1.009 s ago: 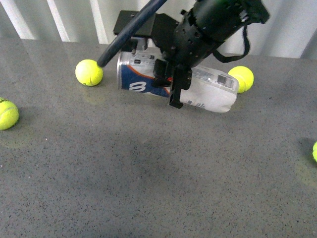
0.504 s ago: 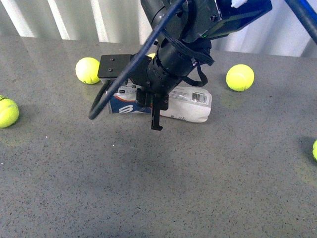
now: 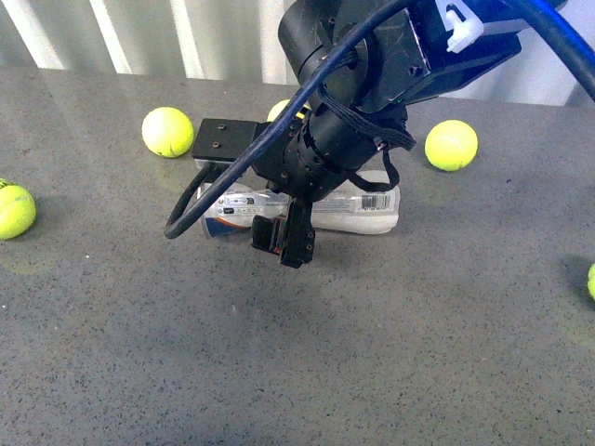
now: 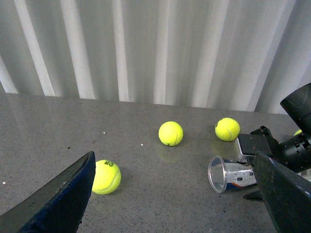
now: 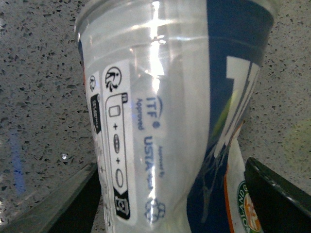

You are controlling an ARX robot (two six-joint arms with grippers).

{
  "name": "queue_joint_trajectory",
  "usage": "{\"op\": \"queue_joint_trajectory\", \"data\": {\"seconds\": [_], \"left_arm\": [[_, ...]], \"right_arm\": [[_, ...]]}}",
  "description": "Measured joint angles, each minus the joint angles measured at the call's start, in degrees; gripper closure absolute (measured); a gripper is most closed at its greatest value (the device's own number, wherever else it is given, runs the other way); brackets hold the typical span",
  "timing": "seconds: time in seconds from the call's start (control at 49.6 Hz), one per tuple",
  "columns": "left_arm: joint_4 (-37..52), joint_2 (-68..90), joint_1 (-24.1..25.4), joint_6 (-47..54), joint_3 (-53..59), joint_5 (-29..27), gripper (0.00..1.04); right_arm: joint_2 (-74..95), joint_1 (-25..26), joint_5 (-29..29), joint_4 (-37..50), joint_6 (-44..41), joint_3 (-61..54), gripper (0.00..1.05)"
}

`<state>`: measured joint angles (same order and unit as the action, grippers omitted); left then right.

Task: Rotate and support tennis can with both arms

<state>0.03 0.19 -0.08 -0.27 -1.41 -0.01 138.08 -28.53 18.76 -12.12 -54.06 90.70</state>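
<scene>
The tennis can [image 3: 364,207] lies on its side on the grey table, white barcode end to the right, open clear end to the left. My right gripper [image 3: 282,238] comes down from above and is shut on the tennis can near its navy-labelled part. In the right wrist view the tennis can [image 5: 165,121] fills the frame between the black fingers [image 5: 277,199]. My left gripper [image 4: 175,204] stands open and empty, well short of the tennis can [image 4: 228,174], facing its open mouth. The left arm does not show in the front view.
Yellow-green tennis balls lie scattered: one at back left [image 3: 167,132], one at back right [image 3: 451,145], one at the left edge [image 3: 14,212], one behind the right gripper, and one at the right edge. A white ribbed wall [image 4: 155,48] backs the table.
The right arm has brought the can toward the camera and a little left. The can now lies flatter on the table, and the gripper has turned on it.
</scene>
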Motion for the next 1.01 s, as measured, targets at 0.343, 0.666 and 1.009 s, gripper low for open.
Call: {"op": "queue_joint_trajectory", "data": {"seconds": [0.343,0.666,1.009], "left_arm": [[0.0,0.0,0.0,0.0,0.0,0.0,0.07],[0.0,0.0,0.0,0.0,0.0,0.0,0.07],[0.0,0.0,0.0,0.0,0.0,0.0,0.07]], "right_arm": [[-6.6,-0.1,7.3,4.9,12.5,-3.7,0.07],[-17.7,0.6,9.9,16.9,24.8,-15.4,0.07],[-56.3,9.2,-17.9,37.3,62.1,-50.4,0.07]]}}
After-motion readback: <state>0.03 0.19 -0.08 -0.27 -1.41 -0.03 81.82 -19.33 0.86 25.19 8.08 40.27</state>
